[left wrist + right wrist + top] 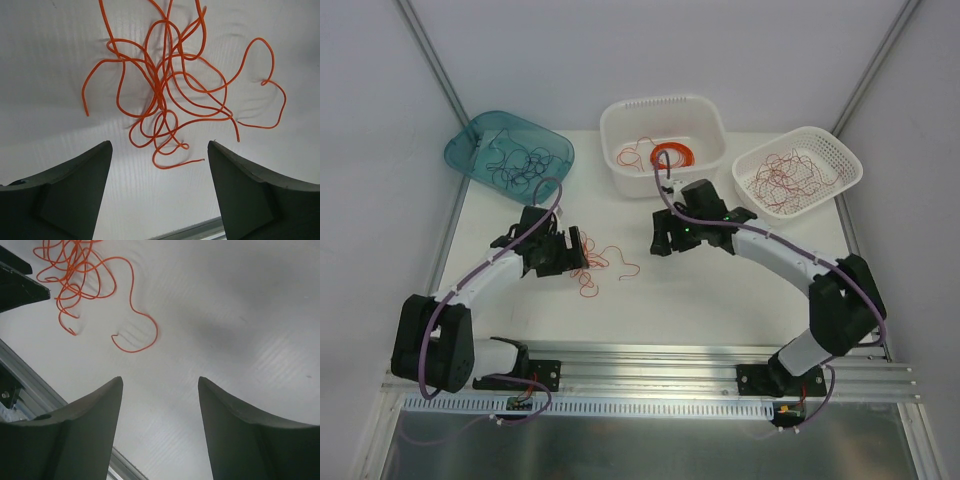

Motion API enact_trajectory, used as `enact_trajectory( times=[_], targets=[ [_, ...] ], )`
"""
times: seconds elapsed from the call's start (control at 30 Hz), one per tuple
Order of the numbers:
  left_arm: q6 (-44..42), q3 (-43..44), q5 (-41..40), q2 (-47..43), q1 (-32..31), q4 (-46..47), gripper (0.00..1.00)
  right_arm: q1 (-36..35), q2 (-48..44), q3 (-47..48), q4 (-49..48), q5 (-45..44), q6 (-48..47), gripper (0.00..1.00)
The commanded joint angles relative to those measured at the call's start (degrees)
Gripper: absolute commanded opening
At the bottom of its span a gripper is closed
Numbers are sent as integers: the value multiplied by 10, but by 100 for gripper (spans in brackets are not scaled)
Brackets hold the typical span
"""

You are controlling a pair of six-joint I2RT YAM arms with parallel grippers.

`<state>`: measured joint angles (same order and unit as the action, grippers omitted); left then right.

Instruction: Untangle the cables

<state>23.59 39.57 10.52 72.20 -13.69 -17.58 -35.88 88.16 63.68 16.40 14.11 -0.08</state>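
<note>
Item: cables (pixel 165 95). One orange-red tangle, lying loose on the table (pixel 720 300) between my two arms.

Left gripper (pixel 159 147): jaws wide and empty, poised just short of the knot, I judge to pick a strand.

Right gripper (pixel 160 382): jaws apart and empty, over bare table near a stray end.

Only the overhead view shows the teal bin (pixel 510 150) and the white baskets (pixel 797 170) behind. The wrist views resolve single loops.
</note>
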Motion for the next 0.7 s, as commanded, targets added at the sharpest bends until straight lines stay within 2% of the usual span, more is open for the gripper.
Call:
enact_trajectory(
  times=[0.0, 0.23, 0.47, 0.57, 0.67],
  targets=[
    [23, 23, 27, 37, -15, 28, 77, -37, 61, 37, -73, 22, -24, 65],
    [39, 31, 24, 80, -41, 40, 70, -72, 216, 148, -77, 34, -34, 56],
    [51, 21, 20, 84, -55, 47, 69, -87, 301, 206, -79, 67, -23, 54],
    [55, 16, 10, 85, -56, 49, 68, -92, 320, 218, -79, 74, -14, 46],
    [59, 14, 1, 86, -56, 50, 66, -92, 320, 211, -82, 75, -13, 33]
  ],
)
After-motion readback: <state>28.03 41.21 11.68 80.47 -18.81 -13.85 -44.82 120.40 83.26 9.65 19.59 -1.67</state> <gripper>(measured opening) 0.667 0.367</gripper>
